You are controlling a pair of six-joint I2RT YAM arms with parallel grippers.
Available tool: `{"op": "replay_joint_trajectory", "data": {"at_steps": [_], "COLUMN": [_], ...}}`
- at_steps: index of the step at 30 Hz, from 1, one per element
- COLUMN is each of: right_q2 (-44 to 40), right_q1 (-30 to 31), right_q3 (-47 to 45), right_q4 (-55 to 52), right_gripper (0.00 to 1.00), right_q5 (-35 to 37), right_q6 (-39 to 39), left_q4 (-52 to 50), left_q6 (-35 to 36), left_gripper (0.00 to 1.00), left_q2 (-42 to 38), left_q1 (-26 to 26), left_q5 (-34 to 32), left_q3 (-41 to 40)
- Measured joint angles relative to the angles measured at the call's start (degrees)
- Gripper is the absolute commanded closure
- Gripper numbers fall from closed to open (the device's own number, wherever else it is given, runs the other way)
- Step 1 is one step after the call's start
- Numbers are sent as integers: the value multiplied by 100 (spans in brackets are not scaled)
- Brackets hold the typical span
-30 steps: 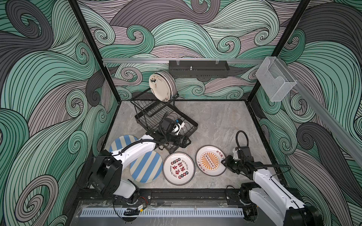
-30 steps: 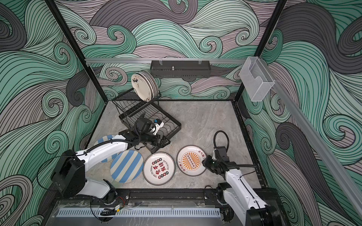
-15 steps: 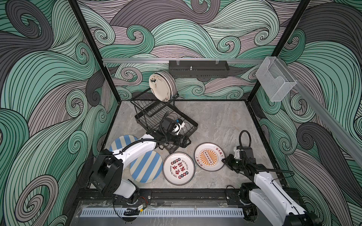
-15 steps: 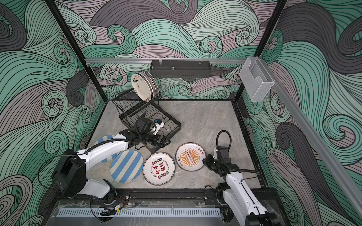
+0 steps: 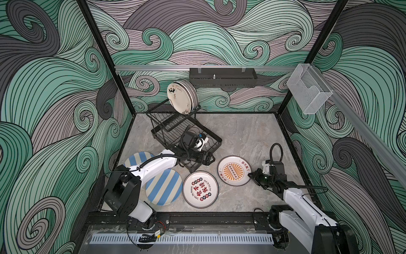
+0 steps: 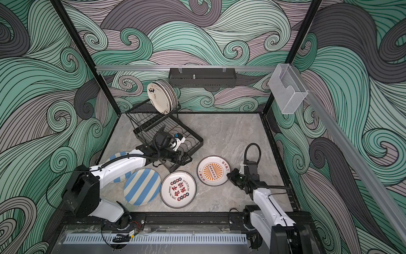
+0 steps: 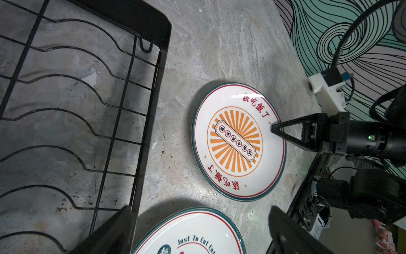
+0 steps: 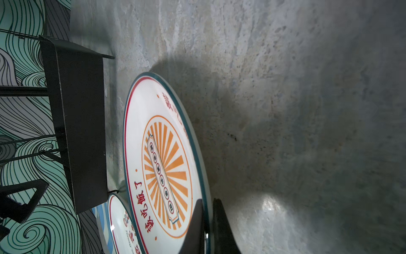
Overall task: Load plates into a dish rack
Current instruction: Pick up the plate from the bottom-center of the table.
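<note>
Sunburst plate [image 5: 234,171] lies on the counter [image 5: 248,132], to the right of the dish rack [image 5: 173,126] and clear of it. The right jaws are pinched shut on its rim, at the side nearest the right arm [image 5: 296,198]. In the wrist view, one finger [image 8: 194,231] is on the plate's face and the other is outside the rim. Cannot tell whether that edge is off the counter.

The left jaws stand wide apart with nothing between them, hovering by the rack's near corner, close to the red-lettered plate [image 5: 200,189]. The left arm [image 5: 153,166] crosses over two striped plates [image 5: 163,187], both flat on the counter.

The red-lettered plate lies flat, just beside the nearer striped plate. A narrow gap separates it from the sunburst plate.

Several cream plates [image 5: 182,96] stand on edge, packed together, at the far end of the rack's upper shelf.
</note>
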Motion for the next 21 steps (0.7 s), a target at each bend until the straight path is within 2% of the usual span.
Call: {"op": "replay_joint_trajectory", "data": {"at_steps": [5, 13, 21], "right_q2": [-24, -326, -192], "right_q1": [0, -103, -214], "right_q3": [15, 417, 942], "right_q4": [116, -350, -260], "right_gripper": [100, 100, 100], "right_q5": [-9, 74, -472], "right_q6": [-37, -407, -494], "left_q4": [-13, -142, -426], "left_q6": [0, 81, 142], "left_gripper": [1, 1, 2], "left_q2": [94, 186, 186], "left_q1": [-22, -61, -59], "left_q5": [142, 162, -157], "left_q3": [103, 260, 680]}}
